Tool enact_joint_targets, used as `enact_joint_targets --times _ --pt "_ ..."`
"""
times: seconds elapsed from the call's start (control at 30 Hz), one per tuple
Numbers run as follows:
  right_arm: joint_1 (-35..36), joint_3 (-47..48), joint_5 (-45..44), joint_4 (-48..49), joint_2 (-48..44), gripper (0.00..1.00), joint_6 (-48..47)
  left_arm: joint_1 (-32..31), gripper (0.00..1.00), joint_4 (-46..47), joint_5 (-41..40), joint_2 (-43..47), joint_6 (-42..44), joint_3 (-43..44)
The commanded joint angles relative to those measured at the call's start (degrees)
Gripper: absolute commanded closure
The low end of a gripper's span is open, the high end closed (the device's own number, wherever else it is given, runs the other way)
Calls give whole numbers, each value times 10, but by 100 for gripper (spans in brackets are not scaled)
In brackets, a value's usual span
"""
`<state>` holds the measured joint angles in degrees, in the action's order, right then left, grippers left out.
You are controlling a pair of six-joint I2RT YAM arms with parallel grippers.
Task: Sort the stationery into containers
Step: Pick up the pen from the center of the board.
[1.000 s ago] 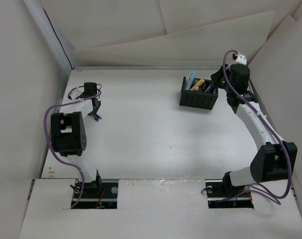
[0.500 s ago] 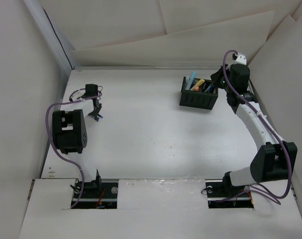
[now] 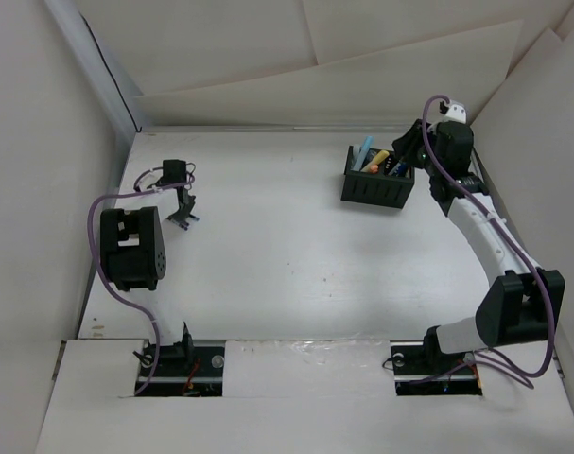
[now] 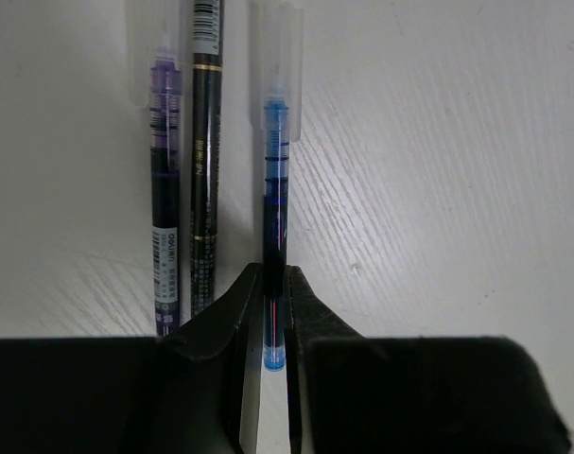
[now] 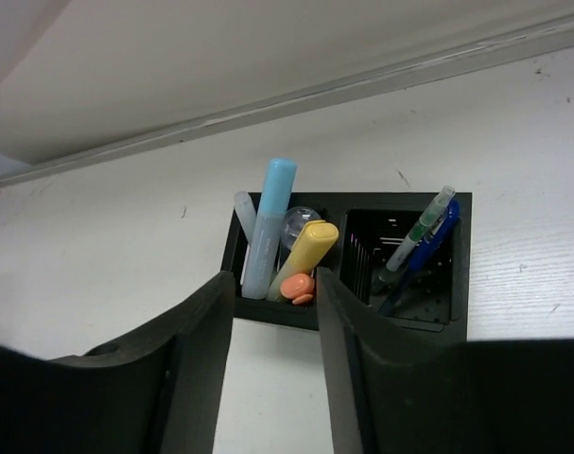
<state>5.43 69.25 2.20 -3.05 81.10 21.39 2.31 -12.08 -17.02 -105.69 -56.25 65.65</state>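
Observation:
In the left wrist view my left gripper (image 4: 266, 293) is shut on the near end of a blue pen (image 4: 275, 189), which points away over the white table. A black pen (image 4: 205, 170) and a purple pen (image 4: 165, 189) lie parallel just left of it. In the top view the left gripper (image 3: 183, 218) is at the far left. My right gripper (image 5: 275, 276) is open and empty, above the right end of the black organizer (image 5: 457, 274). The organizer's left compartment holds a light blue marker (image 5: 270, 222), a yellow highlighter (image 5: 305, 251) and a white pen (image 5: 246, 218). Its right compartment holds a blue pen (image 5: 426, 248) and a green-tipped pen (image 5: 421, 227).
The organizer (image 3: 376, 180) stands at the far right of the table, near the back wall. White walls enclose the table on the left, back and right. Purple cables hang along both arms.
The left arm has shifted slightly and its gripper has edged a little to the right. The right gripper has stayed about in place by the organizer.

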Motion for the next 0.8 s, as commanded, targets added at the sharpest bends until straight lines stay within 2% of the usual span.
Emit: enact_joint_targets --times 0.0,0.2,0.33,0.53,0.6,0.77 --pt "13 2 16 19 -11 53 -1 -3 100 23 22 0 17 1" --pt "33 2 45 19 -22 34 -1 -35 100 56 20 23 38 -5" --pt "71 20 81 19 -7 25 -1 -80 100 116 22 91 67 -24" --pt "91 50 155 19 43 12 -6 -201 100 223 57 143 151 -65" --pt "101 58 188 19 70 11 -6 -249 100 283 80 150 185 -90" --pt "130 77 214 19 127 8 -6 -336 100 356 108 163 220 -151"
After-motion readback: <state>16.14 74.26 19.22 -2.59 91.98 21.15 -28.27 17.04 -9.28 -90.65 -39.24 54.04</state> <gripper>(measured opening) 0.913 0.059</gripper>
